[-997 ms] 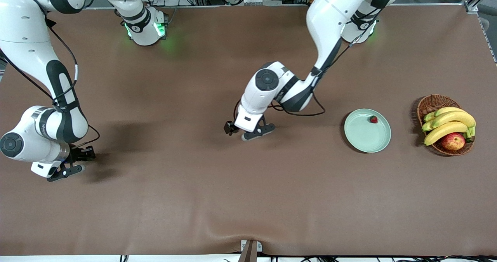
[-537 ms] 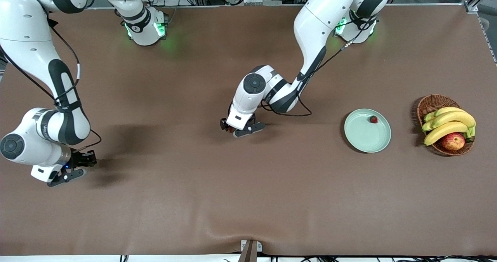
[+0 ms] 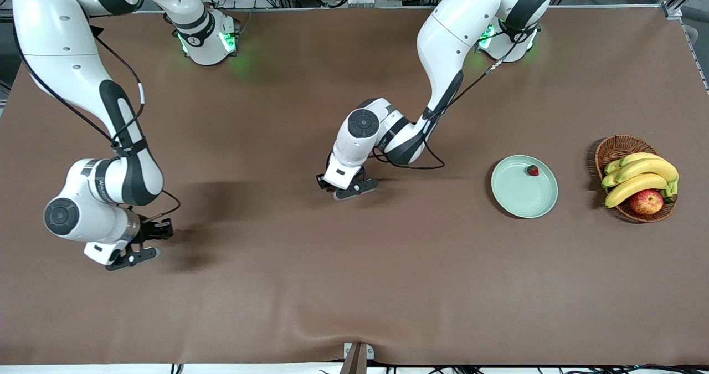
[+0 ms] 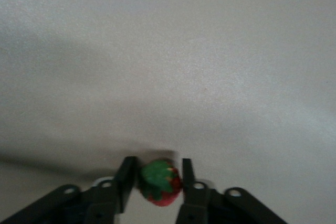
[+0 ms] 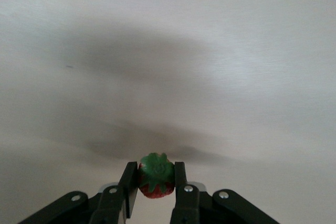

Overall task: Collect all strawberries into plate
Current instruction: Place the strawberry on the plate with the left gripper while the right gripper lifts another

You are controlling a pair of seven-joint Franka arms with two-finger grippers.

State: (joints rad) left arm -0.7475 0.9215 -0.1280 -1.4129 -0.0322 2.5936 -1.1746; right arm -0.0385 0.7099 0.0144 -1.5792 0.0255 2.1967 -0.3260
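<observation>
The pale green plate (image 3: 512, 199) lies toward the left arm's end of the table, with one strawberry (image 3: 533, 170) on it near the rim. My left gripper (image 3: 342, 190) is low over the middle of the table. In the left wrist view the left gripper (image 4: 156, 176) is shut on a second strawberry (image 4: 161, 186), green cap showing. My right gripper (image 3: 133, 253) is over the table near the right arm's end. In the right wrist view the right gripper (image 5: 156, 176) is shut on a third strawberry (image 5: 156, 179), held clear of the cloth.
A brown wicker basket (image 3: 614, 148) stands beside the plate, closer to the left arm's end, holding bananas (image 3: 642, 175) and a red-yellow apple (image 3: 646, 201). Brown cloth covers the whole table.
My right gripper has moved with its strawberry toward the middle of the table. My left gripper shifted a little toward the right arm's end, came down, and now grips a strawberry.
</observation>
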